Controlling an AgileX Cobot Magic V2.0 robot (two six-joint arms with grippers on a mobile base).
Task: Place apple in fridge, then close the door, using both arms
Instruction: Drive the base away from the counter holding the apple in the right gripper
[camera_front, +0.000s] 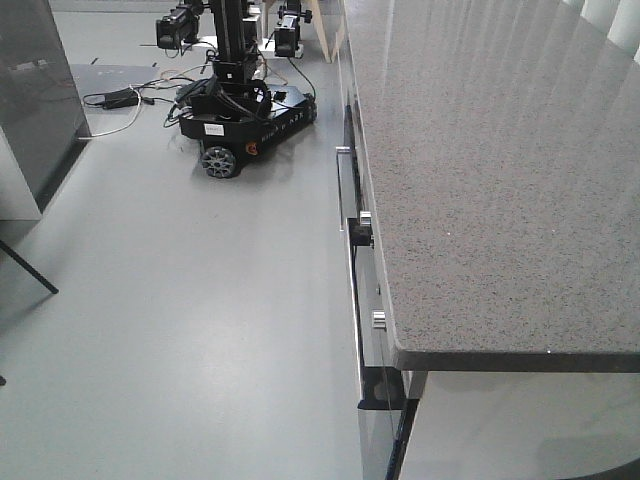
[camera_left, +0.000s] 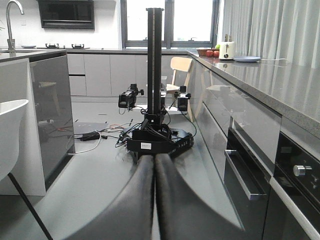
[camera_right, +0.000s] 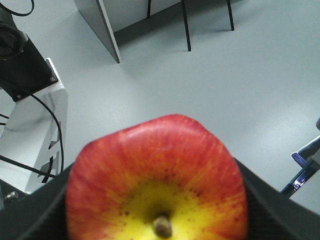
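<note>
My right gripper (camera_right: 156, 207) was clamped on the apple (camera_right: 157, 165), its black pads pressed against the two flanks and the stem end turned up toward the wrist camera. The apple hung over bare floor (camera_right: 225, 90), with nothing under it to catch it. My left gripper (camera_left: 153, 162) had its fingers pressed together on nothing and pointed level down the aisle.

I could not pick out the fridge or its door in any view, so by my reckoning the carry was only begun and the placing and closing were both ahead.

The main risk I saw was the apple itself. It was round and smooth, and held only on its sides. A quick swing or a jolt could have let it roll out between the pads and drop to the floor, where it would bruise and run off.

The second risk was the route. A wheeled base (camera_left: 155, 142) with a tall mast stood in the aisle with loose cables (camera_front: 130, 100) spread beside it, and the counter (camera_front: 500, 150) ran close on one side, its oven handle (camera_left: 237, 167) jutting out. A wide arm sweep could have clipped any of these.

Without the fridge in sight, a blind reach might also have struck a shelf edge or the door.
</note>
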